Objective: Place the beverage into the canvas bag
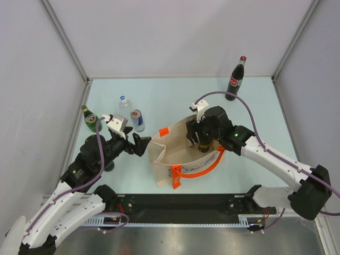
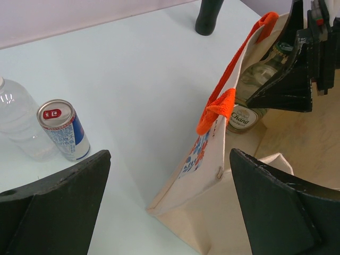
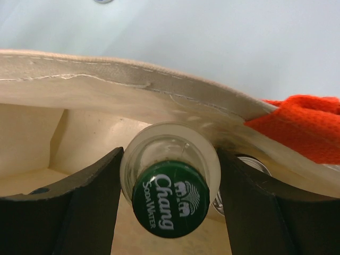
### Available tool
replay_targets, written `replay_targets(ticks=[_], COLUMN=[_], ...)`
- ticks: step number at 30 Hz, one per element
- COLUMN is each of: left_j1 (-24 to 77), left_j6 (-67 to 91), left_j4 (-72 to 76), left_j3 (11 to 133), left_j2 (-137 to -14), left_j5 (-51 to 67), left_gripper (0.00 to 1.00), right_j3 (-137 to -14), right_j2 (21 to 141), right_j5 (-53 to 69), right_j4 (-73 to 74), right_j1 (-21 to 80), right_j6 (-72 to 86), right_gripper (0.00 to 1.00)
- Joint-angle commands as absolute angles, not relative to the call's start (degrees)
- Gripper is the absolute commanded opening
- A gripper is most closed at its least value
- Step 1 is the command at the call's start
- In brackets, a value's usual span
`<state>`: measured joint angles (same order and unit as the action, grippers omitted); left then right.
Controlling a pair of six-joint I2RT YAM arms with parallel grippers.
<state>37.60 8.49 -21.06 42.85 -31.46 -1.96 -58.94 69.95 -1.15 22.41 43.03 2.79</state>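
grey-walled cell, pale blue worktop (image 1: pixel 175 95). bag (image 1: pixel 162 159) sits mid-worktop near the arm bases, mouth open, one orange handle (image 2: pixel 223 106) draped over its rim.

right tool (image 1: pixel 201 135) is down in the bag mouth, clamped on the body of the chang bottle (image 3: pixel 169 196). right wrist view shows both fingers tight on the glass under the green cap. the bottle is upright or close to it, right against the inner side of the bag wall. left wrist view shows its label below the rim line, so most of the bottle is already inside.

left tool (image 1: pixel 141 144) is wide open, nothing in it. it sits just beside the bag's left edge with the bag corner ahead of the jaws. can't tell if it touches the fabric.

progress: pick and carry look done, insertion mostly done. left to do: seat the bottle on the bag floor, let go, pull the right arm out clear of rim and handle. can't tell if the base is down yet, it's hidden by the wall.

risk: soft walls, bottle may tip on release, or the tool may snag the handle on exit.

also out: can (image 2: pixel 62 130), water bottle (image 2: pixel 16 122), green bottle (image 1: pixel 91 120), cola bottle (image 1: pixel 236 79), all outside the bag.
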Motion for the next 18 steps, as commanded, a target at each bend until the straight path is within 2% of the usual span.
replay_targets(ticks=[1,16,18], left_j1=[37.88,37.79,37.88], left_j6=[8.17,8.35,8.35], left_j4=[-19.78,-19.78,-19.78], left_j3=[42.80,42.80,42.80], left_j2=[-31.46,-31.20,-31.20], left_j5=[-2.11,-1.93,-1.85], left_gripper=[1.00,1.00,1.00], right_j3=[-59.33,-54.94,-54.32], right_j2=[69.69,74.53,74.97], right_j5=[-1.15,-0.79,-1.14], right_j4=[10.47,5.98,6.15], right_j1=[43.33,43.42,43.33], right_j6=[2.90,3.43,3.51], right_gripper=[0.00,0.00,0.04])
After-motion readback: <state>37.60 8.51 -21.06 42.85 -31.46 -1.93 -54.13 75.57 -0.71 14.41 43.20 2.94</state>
